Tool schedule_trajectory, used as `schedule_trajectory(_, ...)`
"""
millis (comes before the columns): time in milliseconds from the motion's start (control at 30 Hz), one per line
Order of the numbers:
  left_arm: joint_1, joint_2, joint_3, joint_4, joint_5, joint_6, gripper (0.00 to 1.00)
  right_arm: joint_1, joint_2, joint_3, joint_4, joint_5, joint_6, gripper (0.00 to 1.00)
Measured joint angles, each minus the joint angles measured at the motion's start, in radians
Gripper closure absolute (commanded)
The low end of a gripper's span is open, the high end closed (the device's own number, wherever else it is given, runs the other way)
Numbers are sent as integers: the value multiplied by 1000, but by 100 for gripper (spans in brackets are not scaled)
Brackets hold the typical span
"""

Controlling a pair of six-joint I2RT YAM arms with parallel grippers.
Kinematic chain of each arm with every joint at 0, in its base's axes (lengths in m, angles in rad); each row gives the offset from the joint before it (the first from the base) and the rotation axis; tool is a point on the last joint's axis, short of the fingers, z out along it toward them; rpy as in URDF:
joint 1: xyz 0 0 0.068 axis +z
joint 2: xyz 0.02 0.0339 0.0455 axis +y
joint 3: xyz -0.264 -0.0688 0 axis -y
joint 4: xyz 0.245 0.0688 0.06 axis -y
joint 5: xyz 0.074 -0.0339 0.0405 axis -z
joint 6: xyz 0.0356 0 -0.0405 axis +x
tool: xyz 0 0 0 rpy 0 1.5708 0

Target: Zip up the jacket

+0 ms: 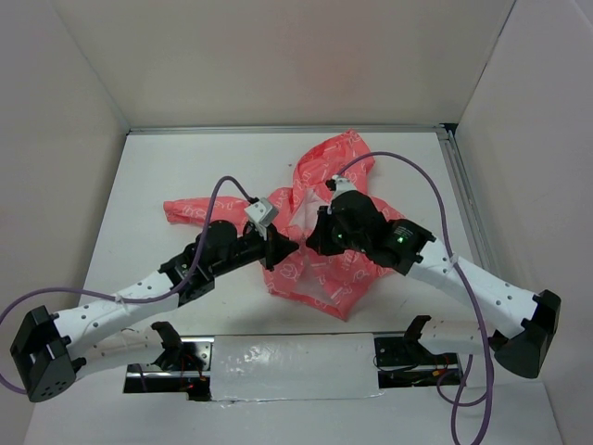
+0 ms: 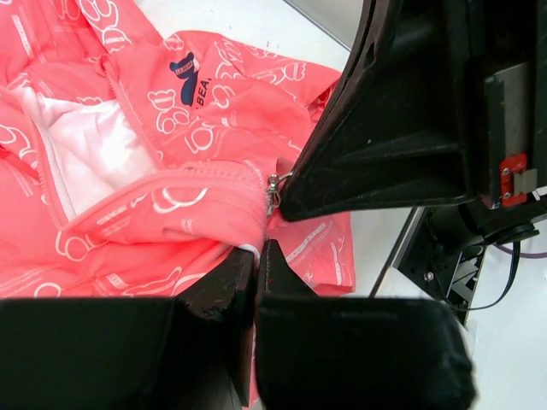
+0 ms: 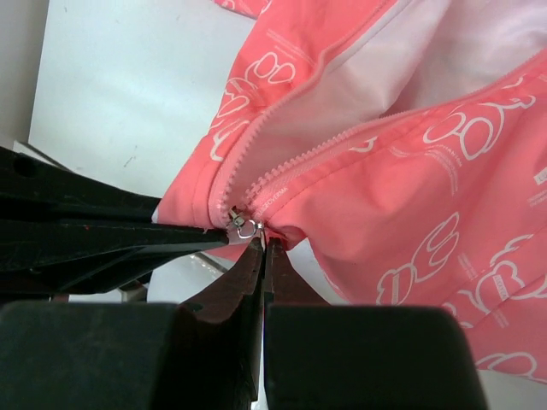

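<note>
White bench (image 1: pixel 185 167) w/ pale walls round it. On left, L fingers (image 2: pixel 267 263) nearly closed, pinching jacket (image 1: pixel 324 278) hem just below zip's bottom end. Jacket lies crumpled mid-bench betw. both arms, hood toward far wall, front open, white lining showing. Metal zip pull (image 3: pixel 247 226) sits at bottom of teeth. On right, R fingers (image 3: pixel 256 256) closed, tips on zip pull, seemingly pinching it.

Left pincer (image 2: pixel 258 254), right pincer (image 3: pixel 263 249): both closed.
</note>
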Motion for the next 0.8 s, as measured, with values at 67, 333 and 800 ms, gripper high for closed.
schedule_trajectory(67, 1, 0, -2, -4, 6, 0, 100, -1, -1, 0, 3, 8, -3, 100)
schedule_trajectory(333, 4, 52, 21, -20, 22, -24, 100, -20, -13, 1, 6, 38, -26, 100)
schedule_trajectory(800, 1, 50, 49, -257, 66, -185, 37, -64, 90, 47, -43, -45, -42, 100)
